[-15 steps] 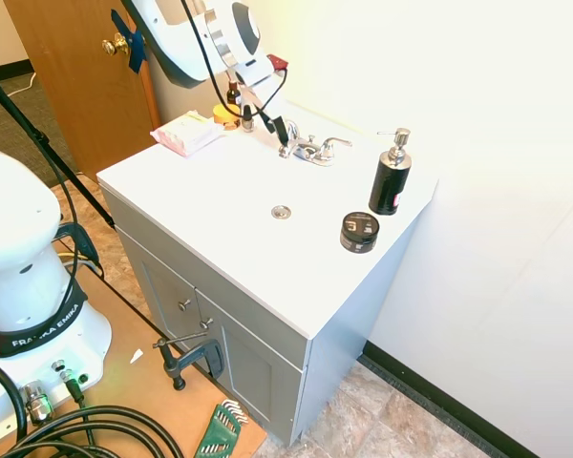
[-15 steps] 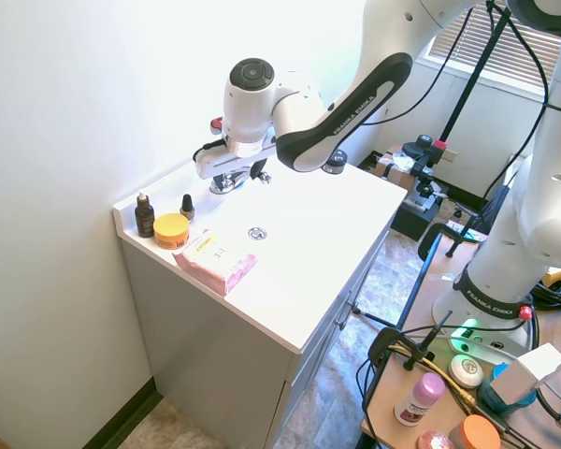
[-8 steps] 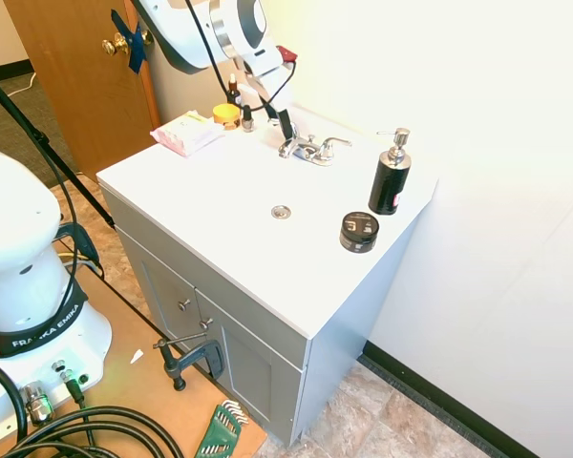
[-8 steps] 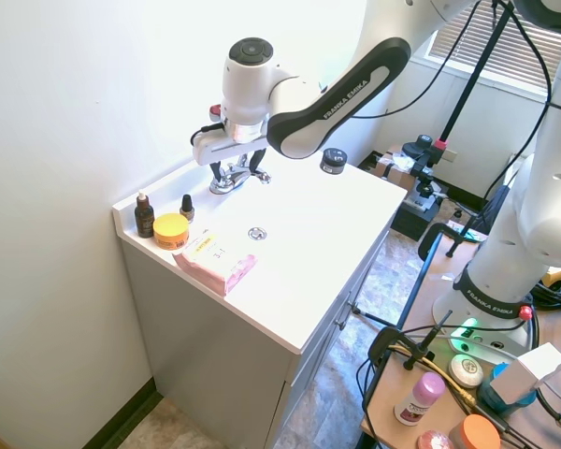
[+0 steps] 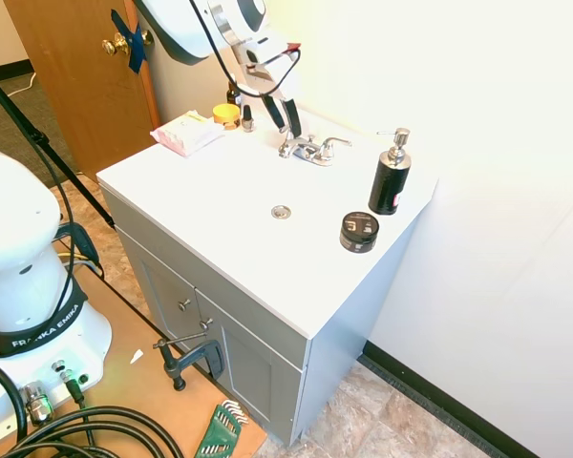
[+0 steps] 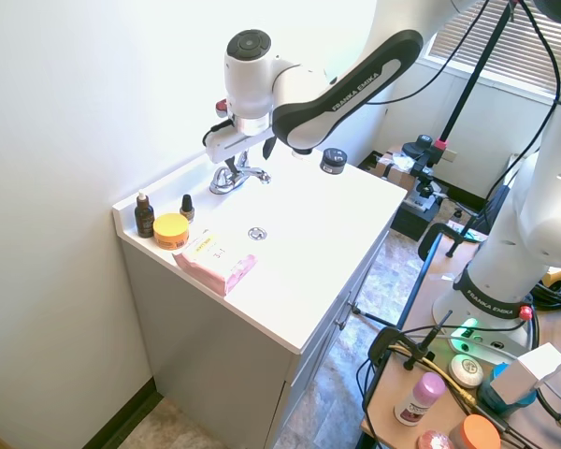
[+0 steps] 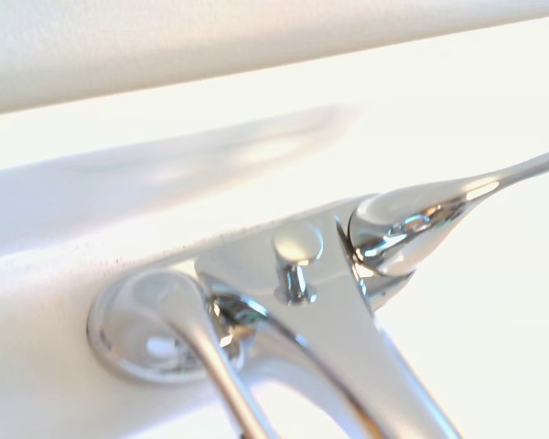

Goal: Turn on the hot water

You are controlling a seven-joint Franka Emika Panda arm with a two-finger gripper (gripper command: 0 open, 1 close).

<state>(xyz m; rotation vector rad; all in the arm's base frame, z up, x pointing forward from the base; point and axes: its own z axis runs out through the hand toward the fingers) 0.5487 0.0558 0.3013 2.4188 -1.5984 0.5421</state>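
Note:
The small chrome faucet (image 5: 310,149) stands at the back of the white vanity top (image 5: 220,205), also seen from the other side (image 6: 236,178). No water shows at its short spout (image 7: 366,366). My gripper (image 5: 287,116) hangs just above the faucet's left end, open, with nothing between its dark fingers (image 6: 249,155). The wrist view is a close-up of both slim lever handles: one (image 7: 178,334) runs toward the bottom edge, the other (image 7: 421,215) points off to the right.
A black soap bottle (image 5: 390,176) with a chrome pump and a black round jar (image 5: 359,231) stand right of the faucet. The sink drain (image 5: 281,212) lies in front of it. A pink pack (image 5: 184,133), an orange jar (image 5: 226,113) and dropper bottles (image 6: 144,215) sit at the left.
My gripper has risen from low beside the faucet's left handle to a spot slightly higher. Nothing else has shifted.

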